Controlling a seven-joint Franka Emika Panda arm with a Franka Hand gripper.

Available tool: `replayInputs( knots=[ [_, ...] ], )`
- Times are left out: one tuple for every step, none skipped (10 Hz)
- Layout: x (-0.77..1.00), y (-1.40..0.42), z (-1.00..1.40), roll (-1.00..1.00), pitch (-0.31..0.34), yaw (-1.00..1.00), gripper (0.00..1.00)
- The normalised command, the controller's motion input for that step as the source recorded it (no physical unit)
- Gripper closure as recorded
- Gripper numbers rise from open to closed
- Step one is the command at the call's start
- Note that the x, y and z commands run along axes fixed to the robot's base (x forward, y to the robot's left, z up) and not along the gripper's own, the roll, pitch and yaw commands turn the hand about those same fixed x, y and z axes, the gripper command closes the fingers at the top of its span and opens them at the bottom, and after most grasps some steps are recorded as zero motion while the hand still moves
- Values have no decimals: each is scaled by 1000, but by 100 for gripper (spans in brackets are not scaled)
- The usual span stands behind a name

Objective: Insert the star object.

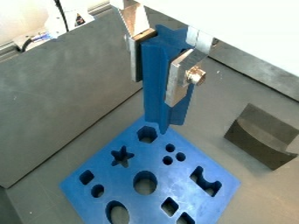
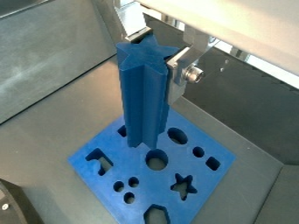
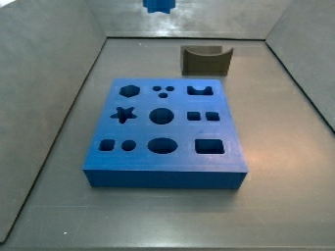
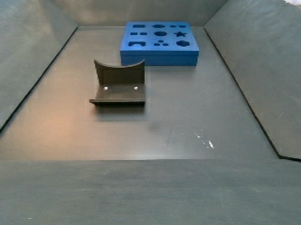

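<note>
With the star object clenched in the gripper above the holed block, its points should be aligned with the star hole before lowering.

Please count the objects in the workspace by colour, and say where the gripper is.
Blue: 2, the holed block and the star object, which is clamped in the gripper above the block.
Grey-brown: 1, the curved-notch block.
Total: 3

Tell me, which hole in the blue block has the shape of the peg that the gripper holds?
The star-shaped hole, the only one with points like the star object, which the gripper holds above the blue block. The other holes are round, oval, square, rectangular, hexagonal or notched.
</note>
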Motion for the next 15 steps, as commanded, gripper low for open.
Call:
replayInputs(
  knots=[
    [0, 0, -1000, 70, -107, 0, 100],
    [-143, 0, -1000, 9, -1, 0, 100],
    [-151, 0, -1000, 4, 0, 0, 100],
    [-177, -29, -1000, 0, -10, -6, 100],
    [-260, -120, -1000, 0, -37, -137, 100],
    [-331, -169, -1000, 0, -40, -94, 100],
    [-314, -169, -1000, 0, -49, -91, 100],
    [-309, -166, -1000, 0, -53, -94, 100],
    [-294, -174, -1000, 0, -60, -94, 100],
    [-283, -197, -1000, 0, -73, -111, 100],
    [-246, -203, -1000, 0, -96, -109, 100],
    [-137, -223, -1000, 7, -114, -97, 100],
    [0, -231, -717, 89, -60, -106, 100],
    [37, -171, -549, 97, 0, -131, 100],
    [214, 0, -311, 40, 47, -211, 100]
  ],
)
